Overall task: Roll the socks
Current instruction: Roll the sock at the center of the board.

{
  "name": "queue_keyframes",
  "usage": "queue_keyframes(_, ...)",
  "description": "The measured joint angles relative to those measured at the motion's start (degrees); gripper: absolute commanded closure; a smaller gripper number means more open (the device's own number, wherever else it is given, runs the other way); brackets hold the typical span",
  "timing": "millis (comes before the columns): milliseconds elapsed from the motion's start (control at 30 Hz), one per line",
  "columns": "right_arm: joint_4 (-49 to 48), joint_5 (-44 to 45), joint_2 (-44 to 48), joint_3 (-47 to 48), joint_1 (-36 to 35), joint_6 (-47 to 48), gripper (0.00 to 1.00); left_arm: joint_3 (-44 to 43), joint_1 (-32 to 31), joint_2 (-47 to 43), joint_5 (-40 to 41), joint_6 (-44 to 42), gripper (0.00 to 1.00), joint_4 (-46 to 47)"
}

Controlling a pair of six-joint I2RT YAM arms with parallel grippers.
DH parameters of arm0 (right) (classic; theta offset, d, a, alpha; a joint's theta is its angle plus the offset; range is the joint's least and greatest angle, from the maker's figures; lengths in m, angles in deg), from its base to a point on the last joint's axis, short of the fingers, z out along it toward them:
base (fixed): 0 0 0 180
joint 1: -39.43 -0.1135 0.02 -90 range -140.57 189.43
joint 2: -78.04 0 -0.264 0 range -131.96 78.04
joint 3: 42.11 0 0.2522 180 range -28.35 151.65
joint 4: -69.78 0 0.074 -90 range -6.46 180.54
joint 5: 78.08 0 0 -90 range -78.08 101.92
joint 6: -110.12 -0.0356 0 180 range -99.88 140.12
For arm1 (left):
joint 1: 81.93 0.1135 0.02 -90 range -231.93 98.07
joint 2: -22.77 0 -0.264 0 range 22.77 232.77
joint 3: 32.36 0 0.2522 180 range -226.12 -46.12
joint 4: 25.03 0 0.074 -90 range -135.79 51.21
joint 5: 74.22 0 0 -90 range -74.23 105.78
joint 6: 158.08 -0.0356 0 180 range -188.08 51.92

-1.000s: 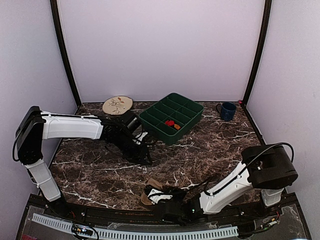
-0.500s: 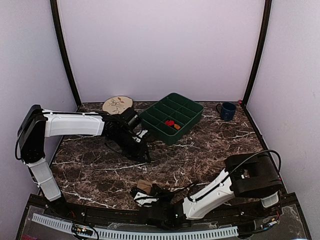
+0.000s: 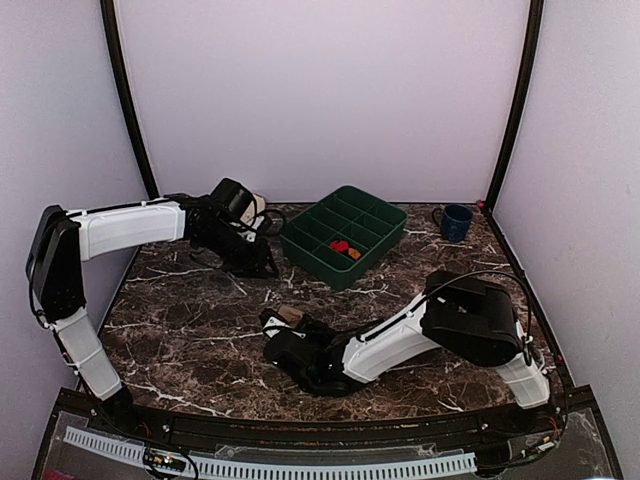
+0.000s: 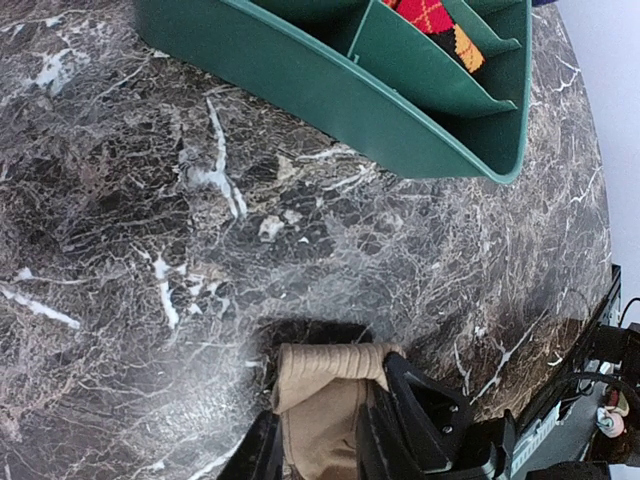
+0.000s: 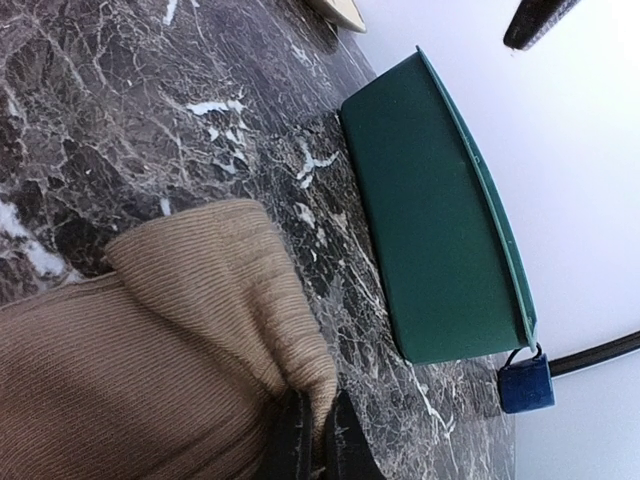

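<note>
The right jaws pinch the tan sock (image 5: 170, 340). The left jaws are near the green tray (image 5: 430, 230); I cannot tell if they are open.

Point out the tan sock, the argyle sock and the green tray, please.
tan sock (image 5: 180, 330), right wrist view, ribbed middle of the fabric.
argyle sock (image 4: 425, 13), left wrist view, red diamond patch.
green tray (image 4: 300, 80), left wrist view, outer side wall.
</note>
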State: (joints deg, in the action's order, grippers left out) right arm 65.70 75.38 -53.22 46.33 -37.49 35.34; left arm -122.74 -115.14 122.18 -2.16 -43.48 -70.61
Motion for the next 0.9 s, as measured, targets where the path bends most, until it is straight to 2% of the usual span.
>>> queue_keyframes(167,-2.56,-0.35,-0.09,-0.94,0.04,1.18,1.00,-1.01,1.36,1.42,-1.46,-0.61,0.71,0.37)
queue_keyframes(367,-8.61,0.04,0.13,-4.17,-0.39,1.49,1.00,-7.56,1.60,9.16,-5.01,-2.60,0.71,-0.02)
queue_keyframes(533,-13.44,1.46,0.72,-7.30,-1.49,1.57,1.00,-9.49,1.49,12.85,-7.91,-3.21,0.72,-0.42)
queue_keyframes(900,-13.20,2.23,0.70,-7.19,-1.92,1.92,1.00,-9.81,-3.15,14.38,-10.16,-4.96,0.72,-1.73)
